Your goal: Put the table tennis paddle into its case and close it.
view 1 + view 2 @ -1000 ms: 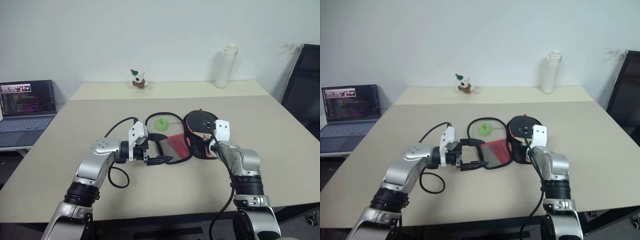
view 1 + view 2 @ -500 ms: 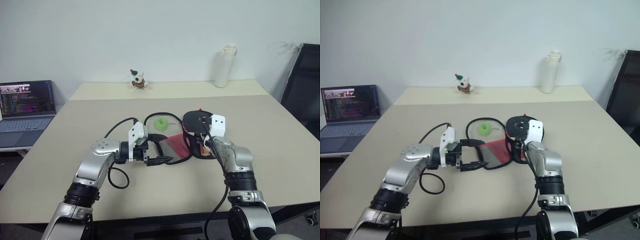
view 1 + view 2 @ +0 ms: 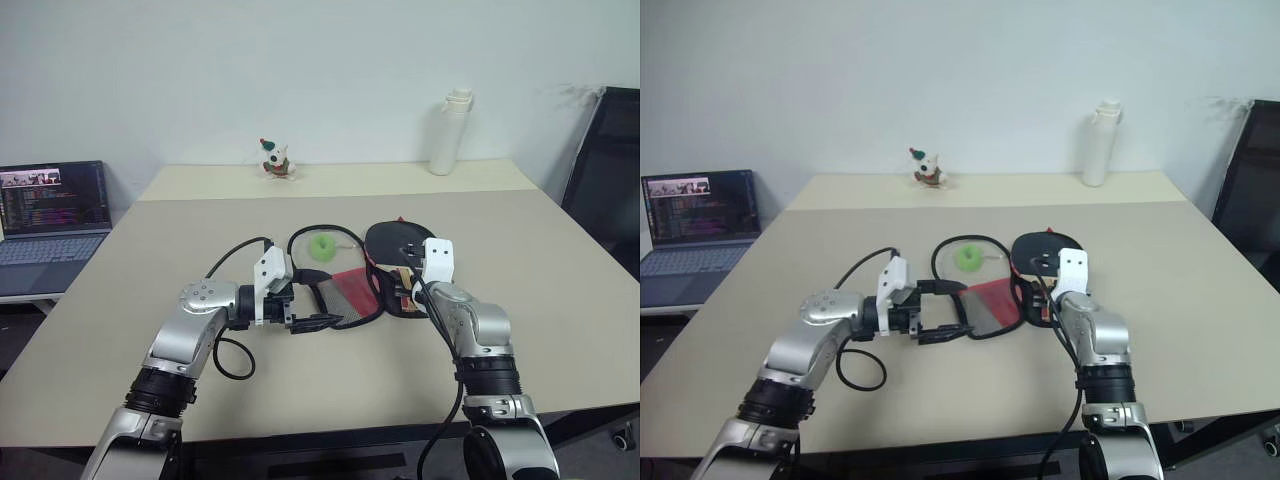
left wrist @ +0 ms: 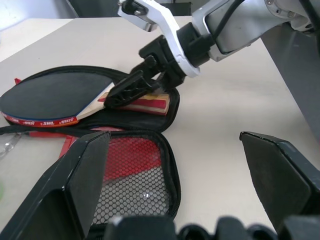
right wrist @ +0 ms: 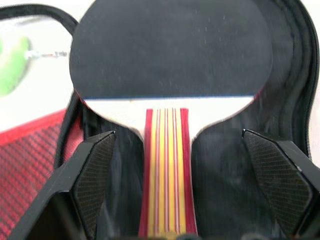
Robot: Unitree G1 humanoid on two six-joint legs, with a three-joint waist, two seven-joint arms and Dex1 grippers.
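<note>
The table tennis paddle lies black face up in the right half of the open case, blade away from me and striped wooden handle toward my right arm. My right gripper is open, a finger on each side of the handle and neither one touching it. It also appears in the left wrist view as the right gripper over the handle end. The case's red mesh flap lies spread to the left. My left gripper stands open at that flap's left edge, holding nothing.
A green round object lies inside the black-rimmed left half of the open case. At the table's far edge stand a white bottle and a small toy figure. A laptop sits at left, a black chair at right.
My right gripper has opened and let go of the paddle handle. The paddle and its case half have settled flatter on the table. The left arm has stayed still.
</note>
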